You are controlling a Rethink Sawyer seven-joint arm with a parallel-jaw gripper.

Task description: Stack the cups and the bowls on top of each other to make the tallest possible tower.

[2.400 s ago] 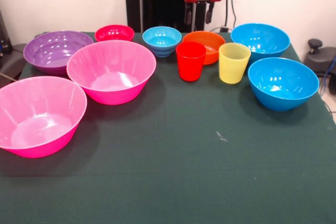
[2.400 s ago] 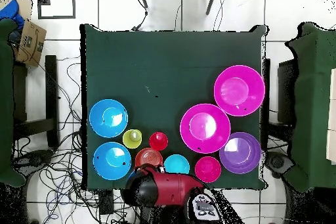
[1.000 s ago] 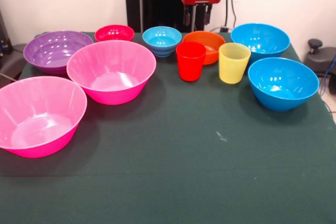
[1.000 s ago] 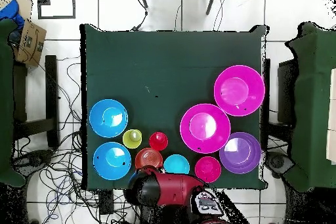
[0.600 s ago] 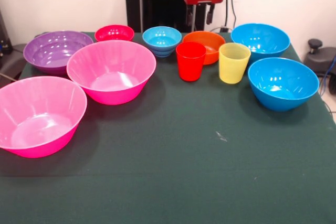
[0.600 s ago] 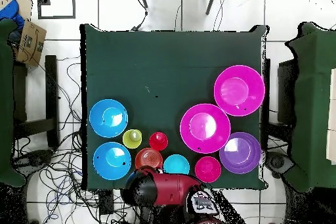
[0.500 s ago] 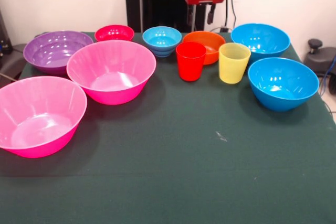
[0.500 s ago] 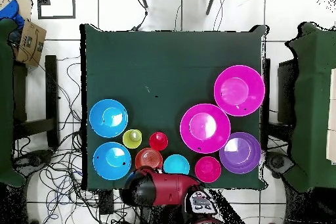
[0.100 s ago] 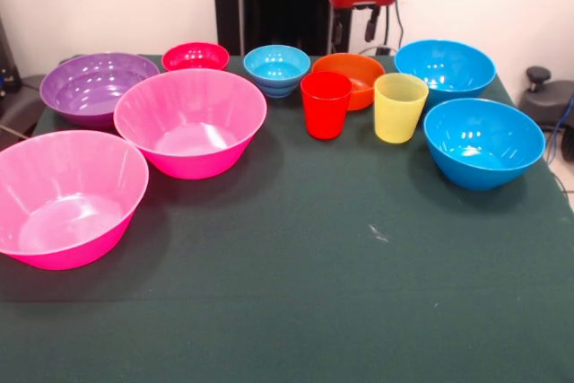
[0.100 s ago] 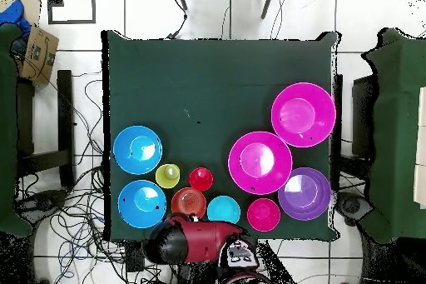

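All pieces stand apart on the green table point(image 9: 296, 293); no tower shows. Along the far edge sit a small red bowl point(image 9: 195, 56), a small light-blue bowl point(image 9: 276, 67), a small orange bowl point(image 9: 357, 73) and a large blue bowl point(image 9: 445, 67). The red cup point(image 9: 326, 105) and yellow cup point(image 9: 400, 108) stand upright just in front of the orange bowl. A second blue bowl point(image 9: 483, 143) is at the right. A purple bowl point(image 9: 94, 87) and two pink bowls point(image 9: 190, 121) point(image 9: 67, 196) fill the left. My gripper point(image 9: 355, 38) hangs open and empty behind the orange bowl.
From overhead, the red arm head point(image 10: 195, 243) sits at the table's bottom edge below the orange bowl point(image 10: 189, 202). Cables cover the floor around the table. A cardboard box point(image 10: 37, 52) lies at the upper left.
In the front view the gripper has shifted right and slightly down, behind the orange bowl. Overhead, the arm head slid left. No cup or bowl moved.
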